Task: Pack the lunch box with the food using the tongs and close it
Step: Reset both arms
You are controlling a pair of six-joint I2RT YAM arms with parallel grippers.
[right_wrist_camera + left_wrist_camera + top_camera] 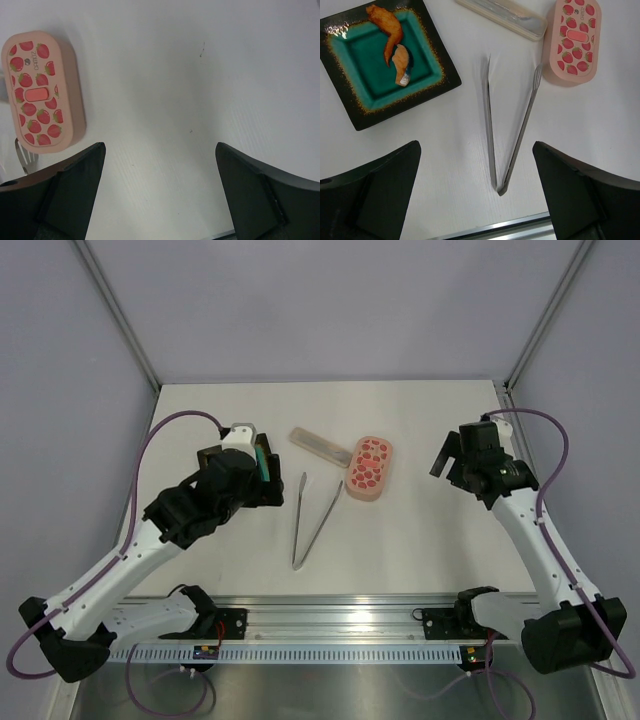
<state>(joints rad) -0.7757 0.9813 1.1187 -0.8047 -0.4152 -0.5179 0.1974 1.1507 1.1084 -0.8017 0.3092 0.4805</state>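
The pink lunch box (369, 468) lies mid-table with its strawberry-spotted lid on; it also shows in the left wrist view (572, 40) and the right wrist view (40, 90). The silvery tongs (312, 520) lie flat in a narrow V, joint toward me (500, 189). Two orange and brown food pieces (390, 30) (401, 65) rest on the dark tray. My left gripper (245, 468) (476, 150) hovers open above the table, between tray and tongs. My right gripper (462, 455) (160, 147) is open over bare table, right of the box. Neither holds anything.
The dark tray with teal centre (422, 92) sits left of the tongs, mostly hidden under my left wrist in the top view. A slim pale case (320, 445) (502, 17) lies behind the tongs. A metal rail (330, 615) runs along the near edge.
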